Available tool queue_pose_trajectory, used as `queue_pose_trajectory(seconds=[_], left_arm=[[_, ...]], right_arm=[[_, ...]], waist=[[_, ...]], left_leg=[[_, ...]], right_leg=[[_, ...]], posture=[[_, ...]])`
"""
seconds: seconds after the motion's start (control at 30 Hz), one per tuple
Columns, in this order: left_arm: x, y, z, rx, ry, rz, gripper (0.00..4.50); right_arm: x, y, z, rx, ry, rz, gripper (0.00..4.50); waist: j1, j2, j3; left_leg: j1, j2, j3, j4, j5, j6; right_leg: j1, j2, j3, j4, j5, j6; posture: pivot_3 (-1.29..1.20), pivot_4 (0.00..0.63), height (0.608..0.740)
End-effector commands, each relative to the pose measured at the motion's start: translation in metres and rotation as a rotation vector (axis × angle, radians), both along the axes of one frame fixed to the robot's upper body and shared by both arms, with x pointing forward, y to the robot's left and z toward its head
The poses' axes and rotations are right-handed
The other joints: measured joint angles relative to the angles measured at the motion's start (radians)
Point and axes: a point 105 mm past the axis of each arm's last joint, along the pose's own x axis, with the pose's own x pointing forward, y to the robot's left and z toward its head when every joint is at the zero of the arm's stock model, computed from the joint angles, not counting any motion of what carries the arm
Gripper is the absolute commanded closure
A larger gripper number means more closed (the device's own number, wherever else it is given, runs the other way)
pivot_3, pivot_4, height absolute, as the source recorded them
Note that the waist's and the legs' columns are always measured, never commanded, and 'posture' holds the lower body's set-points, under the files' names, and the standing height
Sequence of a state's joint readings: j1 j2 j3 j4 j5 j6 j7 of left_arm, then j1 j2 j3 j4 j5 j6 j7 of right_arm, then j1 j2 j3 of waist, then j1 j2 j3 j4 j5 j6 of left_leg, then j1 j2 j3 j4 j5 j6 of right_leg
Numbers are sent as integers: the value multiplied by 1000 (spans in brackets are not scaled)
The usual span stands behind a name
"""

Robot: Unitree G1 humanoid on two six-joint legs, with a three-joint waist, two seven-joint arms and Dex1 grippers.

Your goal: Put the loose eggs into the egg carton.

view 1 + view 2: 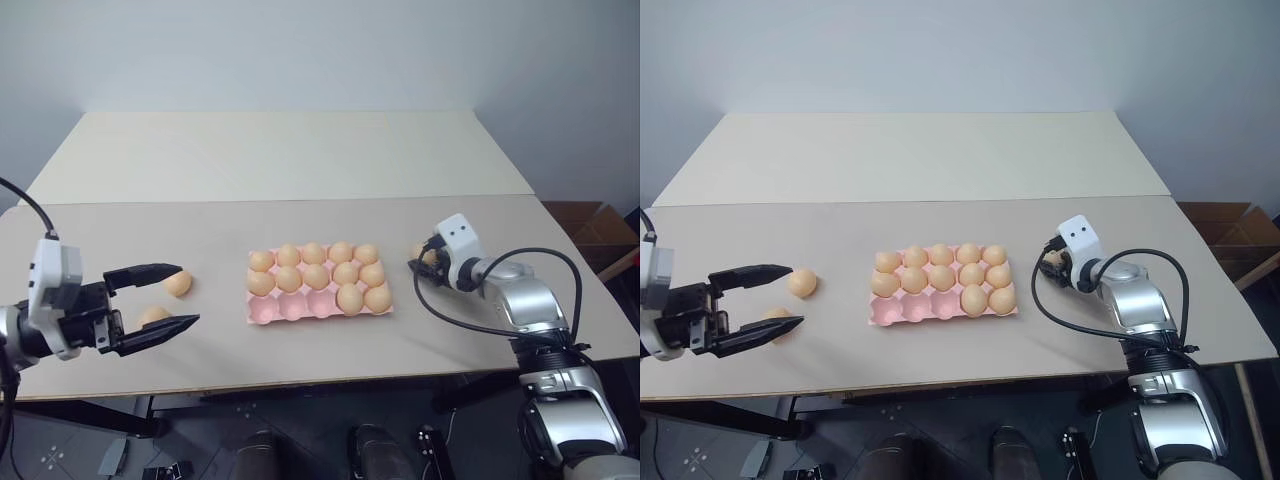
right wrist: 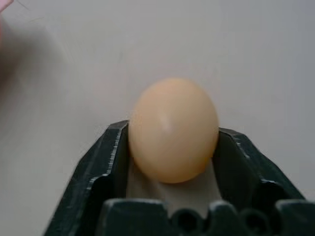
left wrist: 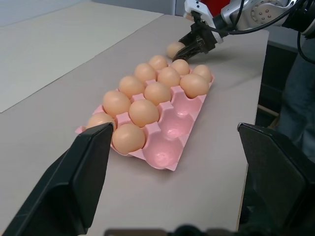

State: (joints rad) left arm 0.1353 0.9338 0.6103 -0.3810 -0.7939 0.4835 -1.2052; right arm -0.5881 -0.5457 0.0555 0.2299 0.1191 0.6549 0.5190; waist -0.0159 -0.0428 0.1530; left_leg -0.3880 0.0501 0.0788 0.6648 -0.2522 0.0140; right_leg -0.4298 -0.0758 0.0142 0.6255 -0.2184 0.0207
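On the desk, just right of the pink egg carton, one loose egg is enclosed by the right end effector; both fingers are closed against its sides, with the egg resting on the surface. Twelve cups are filled; three near-row cups are empty. Two more eggs lie near the left end effector, whose fingers are spread wide with nothing between them. The shells are judged light, smooth, slippery and brittle, so a gentle grip across the widest part is advised.
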Motion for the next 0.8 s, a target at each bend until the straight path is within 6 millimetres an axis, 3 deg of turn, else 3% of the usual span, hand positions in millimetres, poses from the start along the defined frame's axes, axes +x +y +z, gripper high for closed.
queue_pose_trajectory(seconds=[0.03, 0.17, 0.23, 0.4, 0.5, 0.63, 0.8], left_arm=[[-6, -2, 9, -4, -44, -7, 117], [-8, -2, 7, -1, -37, -9, 117], [-8, -3, 6, 1, -31, -16, 117], [-7, -5, 5, 3, -18, -33, 117], [-6, -6, 4, 9, -15, -38, 117], [-5, -6, 4, 10, -12, -34, 117], [-6, -6, 3, 11, -11, -32, 117]], right_arm=[[-9, 8, 39, -3, -138, 66, 2592], [-36, 51, 71, 20, -239, 231, 2592], [-55, 82, 82, 55, -259, 365, 2592], [-93, 138, 73, 99, -201, 594, 2592], [-94, 151, 50, 48, -143, 598, 2592], [-98, 158, 34, -9, -111, 632, 2592], [-101, 165, 40, -12, -131, 663, 1154]], waist=[[0, 1, 0], [-1, 1, 0], [-3, 1, 0], [0, 1, 0], [3, 1, 0], [3, 1, 0], [3, 1, 0]], left_leg=[[0, 0, 0, 0, 0, 0], [0, 1, 0, 0, 0, 0], [0, 1, 0, 0, 0, 0], [2, 1, -1, 0, 0, 0], [2, 1, -1, 0, 0, -1], [1, -1, 0, 0, 1, -1], [1, 0, -1, 0, 1, -1]], right_leg=[[0, 0, 0, 1, 0, 0], [0, 0, 0, 1, 0, 0], [0, 0, 0, 1, 0, 0], [0, 1, -1, 1, -1, -1], [0, 0, -1, 1, -1, -1], [0, -1, 0, 0, -2, -3], [0, 0, -1, 1, -1, -2]], posture=[[0, 150, 740], [0, 150, 740], [0, 150, 740], [0, 150, 740], [0, 150, 740], [0, 150, 740], [0, 150, 740]])
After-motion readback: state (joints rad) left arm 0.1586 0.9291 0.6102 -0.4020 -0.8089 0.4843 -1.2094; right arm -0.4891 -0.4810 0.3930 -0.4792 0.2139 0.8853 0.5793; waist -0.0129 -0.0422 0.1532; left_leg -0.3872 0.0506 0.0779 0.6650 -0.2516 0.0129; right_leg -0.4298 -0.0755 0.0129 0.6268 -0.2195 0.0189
